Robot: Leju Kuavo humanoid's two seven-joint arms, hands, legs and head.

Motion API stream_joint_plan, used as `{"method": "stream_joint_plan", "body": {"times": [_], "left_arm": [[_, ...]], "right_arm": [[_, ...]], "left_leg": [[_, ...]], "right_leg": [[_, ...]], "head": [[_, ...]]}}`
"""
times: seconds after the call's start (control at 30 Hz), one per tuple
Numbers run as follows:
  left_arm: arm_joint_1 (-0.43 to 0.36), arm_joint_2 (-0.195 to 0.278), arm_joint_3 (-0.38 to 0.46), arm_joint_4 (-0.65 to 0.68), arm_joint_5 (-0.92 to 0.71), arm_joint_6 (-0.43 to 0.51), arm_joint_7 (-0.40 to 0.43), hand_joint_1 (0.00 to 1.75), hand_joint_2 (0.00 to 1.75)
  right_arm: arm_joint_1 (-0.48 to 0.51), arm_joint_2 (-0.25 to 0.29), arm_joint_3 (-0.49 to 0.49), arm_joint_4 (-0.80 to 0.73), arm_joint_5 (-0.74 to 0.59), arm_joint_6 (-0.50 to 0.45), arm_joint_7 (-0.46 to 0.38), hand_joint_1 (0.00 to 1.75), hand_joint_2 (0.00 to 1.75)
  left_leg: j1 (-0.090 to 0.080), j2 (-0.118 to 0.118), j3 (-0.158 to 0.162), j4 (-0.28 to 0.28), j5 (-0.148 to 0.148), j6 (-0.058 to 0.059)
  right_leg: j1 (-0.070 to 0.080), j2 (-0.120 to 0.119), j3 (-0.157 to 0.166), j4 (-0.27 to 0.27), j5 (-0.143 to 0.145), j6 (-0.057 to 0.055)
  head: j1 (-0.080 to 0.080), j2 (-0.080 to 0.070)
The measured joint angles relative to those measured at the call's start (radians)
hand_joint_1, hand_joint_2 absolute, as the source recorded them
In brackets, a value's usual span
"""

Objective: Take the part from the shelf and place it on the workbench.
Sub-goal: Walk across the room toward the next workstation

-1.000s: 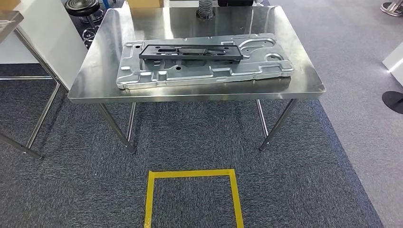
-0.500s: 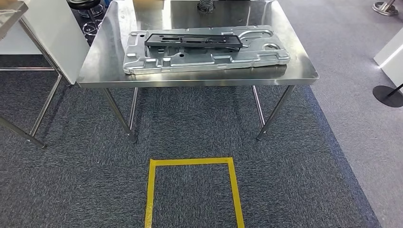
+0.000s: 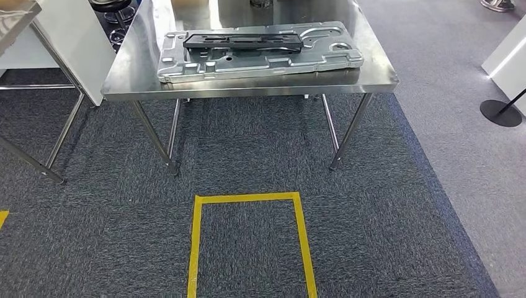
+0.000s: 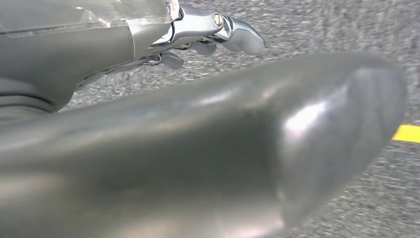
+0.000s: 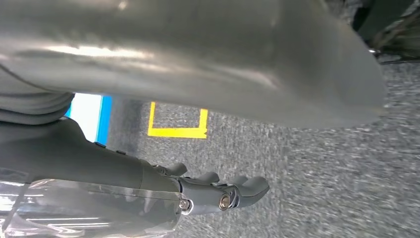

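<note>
A long black part (image 3: 242,41) lies flat on a large stamped silver plate (image 3: 260,62), which rests on the steel workbench (image 3: 248,90) at the top of the head view. Both arms hang low over the carpet. In the left wrist view my left hand (image 4: 208,148) has its thick thumb apart from its fingers (image 4: 223,32), with nothing between them. My right hand (image 5: 198,59) looks the same in the right wrist view, its fingers (image 5: 223,194) spread away from the thumb and holding nothing.
A yellow tape square (image 3: 247,199) marks the carpet in front of the workbench. A second steel table (image 3: 18,18) and a white cabinet (image 3: 74,43) stand at the left. A black round stand base (image 3: 499,113) and a white unit (image 3: 505,53) stand at the right.
The whole picture has shifted: the workbench sits higher and smaller in view, so the camera has drawn back. The black part and silver plate keep their places on the bench.
</note>
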Motion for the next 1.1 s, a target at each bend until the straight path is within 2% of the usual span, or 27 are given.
{"method": "stream_joint_plan", "body": {"times": [0.03,0.07,0.13,0.17,0.2,0.23,0.3,0.33,0.37,0.4,0.47,0.5,0.53,0.6,0.67,0.73,0.8,0.87,0.9,0.93,1.03,1.1], "left_arm": [[-0.002,0.0,0.0,0.0,0.001,0.002,0.006,0.0,0.0],[-0.003,0.0,0.001,0.0,0.002,0.005,0.012,0.0,0.0],[-0.002,-0.001,0.005,0.0,0.004,0.01,0.026,0.0,0.0],[-0.002,-0.003,0.006,0.0,0.004,0.012,0.031,0.0,0.0],[-0.002,-0.004,0.007,0.0,0.005,0.014,0.036,0.0,0.0],[-0.003,-0.005,0.008,0.0,0.004,0.014,0.039,0.0,0.0],[-0.002,-0.005,0.008,0.0,0.004,0.014,0.043,0.0,0.0],[-0.001,-0.005,0.008,0.0,0.003,0.015,0.046,0.0,0.0],[0.0,-0.006,0.009,0.0,0.003,0.016,0.048,0.0,0.0],[0.0,-0.006,0.009,0.0,0.002,0.016,0.049,0.0,0.0],[0.0,-0.007,0.009,0.0,0.002,0.016,0.05,0.0,0.0],[-0.001,-0.007,0.009,0.0,0.002,0.016,0.049,0.0,0.44],[-0.002,-0.007,0.009,0.0,0.002,0.016,0.048,0.0,0.87],[-0.003,-0.008,0.009,0.0,0.002,0.017,0.044,0.0,1.75],[-0.003,-0.008,0.009,0.0,0.002,0.017,0.04,0.0,1.75],[-0.003,-0.008,0.009,0.0,0.0,0.019,0.035,0.0,1.75],[-0.003,-0.008,0.009,0.0,-0.004,0.022,0.034,0.0,1.75],[-0.003,-0.009,0.009,0.0,-0.01,0.026,0.035,0.0,1.75],[-0.003,-0.009,0.009,0.0,-0.012,0.027,0.036,0.0,1.75],[-0.003,-0.009,0.009,0.0,-0.014,0.027,0.038,0.0,1.75],[-0.003,-0.009,0.009,0.0,-0.013,0.012,0.043,0.0,1.75],[-0.003,-0.009,0.009,0.0,-0.008,-0.001,0.043,0.0,1.75]], "right_arm": [[0.0,0.0,0.0,0.0,-0.003,0.004,0.0,0.0,0.0],[0.0,0.0,0.0,0.0,-0.007,0.007,0.001,0.0,0.0],[-0.001,-0.002,-0.001,0.0,-0.016,0.012,0.003,0.0,0.0],[0.0,-0.003,-0.001,0.0,-0.02,0.016,0.005,0.0,0.0],[0.001,-0.004,-0.002,0.001,-0.025,0.02,0.007,0.0,0.0],[0.002,-0.004,-0.002,0.001,-0.028,0.026,0.007,0.0,0.0],[0.004,-0.005,-0.006,0.002,-0.032,0.038,0.005,0.0,0.0],[0.005,-0.006,-0.008,0.002,-0.034,0.045,0.002,0.0,0.0],[0.005,-0.006,-0.01,0.002,-0.037,0.052,-0.002,0.0,0.0],[0.006,-0.006,-0.013,0.002,-0.042,0.061,-0.006,0.0,0.44],[0.006,-0.007,-0.021,0.002,-0.05,0.077,-0.016,0.0,1.31],[0.006,-0.008,-0.024,0.002,-0.052,0.085,-0.022,0.0,1.75],[0.007,-0.008,-0.027,0.002,-0.054,0.092,-0.028,0.0,1.75],[0.007,-0.01,-0.032,0.002,-0.059,0.102,-0.038,0.0,1.75],[0.007,-0.011,-0.036,0.002,-0.064,0.106,-0.043,0.0,1.75],[0.008,-0.011,-0.041,0.002,-0.067,0.109,-0.045,0.0,1.75],[0.007,-0.011,-0.048,0.002,-0.069,0.11,-0.043,0.0,1.75],[0.007,-0.011,-0.053,0.002,-0.074,0.11,-0.043,0.0,0.87],[0.007,-0.011,-0.055,0.002,-0.079,0.111,-0.046,0.0,0.44],[0.007,-0.011,-0.059,0.002,-0.083,0.112,-0.049,0.0,0.44],[0.007,-0.011,-0.071,0.002,-0.092,0.115,-0.06,0.0,1.75],[0.007,-0.011,-0.078,0.002,-0.096,0.116,-0.068,0.0,1.75]], "left_leg": [[-0.002,0.0,0.034,-0.056,-0.021,0.006],[-0.004,0.0,0.052,-0.091,-0.039,0.012],[-0.004,0.002,0.048,-0.104,-0.036,0.026],[-0.003,0.002,0.044,-0.107,-0.029,0.032],[-0.001,0.003,0.039,-0.109,-0.021,0.039],[0.001,0.004,0.031,-0.109,-0.013,0.043],[0.0,0.004,0.017,-0.108,-0.003,0.045],[0.001,0.004,0.01,-0.107,0.001,0.043],[0.001,0.004,0.006,-0.105,0.004,0.041],[0.002,0.004,0.003,-0.104,0.006,0.039],[0.002,0.004,0.001,-0.1,0.007,0.033],[0.001,0.004,-0.001,-0.097,0.008,0.029],[-0.001,0.004,-0.003,-0.095,0.01,0.024],[-0.002,0.004,-0.009,-0.095,0.013,0.013],[-0.001,0.003,-0.012,-0.092,0.01,0.003],[0.0,0.002,-0.013,-0.096,0.009,0.012],[0.002,0.001,-0.011,-0.103,0.017,0.012],[0.005,0.001,-0.011,-0.105,0.02,-0.001],[0.006,0.001,-0.011,-0.106,0.02,-0.001],[0.006,0.001,-0.01,-0.106,0.021,-0.003],[0.007,0.001,-0.01,-0.106,0.023,-0.006],[0.007,0.001,-0.011,-0.107,0.024,-0.007]], "right_leg": [[0.001,-0.001,-0.008,0.008,0.004,0.005],[0.001,-0.002,-0.012,0.013,0.008,0.01],[-0.001,-0.001,-0.016,0.018,0.014,0.022],[-0.003,0.001,-0.022,0.029,0.004,0.028],[-0.006,0.004,-0.034,0.058,-0.018,0.035],[-0.011,0.007,-0.053,0.106,-0.053,0.042],[-0.018,0.009,-0.097,0.228,-0.127,0.053],[-0.022,0.009,-0.106,0.267,-0.143,0.057],[-0.025,0.009,-0.099,0.274,-0.142,0.06],[-0.027,0.009,-0.074,0.241,-0.122,0.061],[-0.029,0.009,0.008,0.109,-0.067,0.056],[-0.027,0.009,0.039,0.049,-0.05,0.05],[-0.024,0.009,0.056,0.013,-0.043,0.045],[-0.019,0.009,0.056,-0.003,-0.044,0.033],[-0.021,0.009,0.057,-0.01,-0.04,0.022],[-0.019,0.009,0.059,-0.015,-0.036,0.016],[-0.012,0.01,0.056,-0.01,-0.038,0.014],[-0.01,0.01,0.054,-0.009,-0.038,0.011],[-0.01,0.01,0.054,-0.008,-0.037,0.01],[-0.009,0.01,0.053,-0.008,-0.037,0.009],[-0.008,0.01,0.053,-0.006,-0.037,0.007],[-0.008,0.01,0.053,-0.006,-0.037,0.007]], "head": [[0.0,0.0],[0.001,0.0],[0.0,0.0],[0.002,0.0],[0.003,0.0],[0.004,0.0],[0.007,0.0],[0.007,0.0],[0.007,0.0],[0.007,0.0],[0.007,0.0],[0.007,0.0],[0.006,0.0],[0.006,0.0],[0.005,0.0],[0.002,0.0],[0.0,0.0],[0.001,0.0],[0.001,0.0],[0.001,0.0],[0.001,0.0],[0.001,0.0]]}}
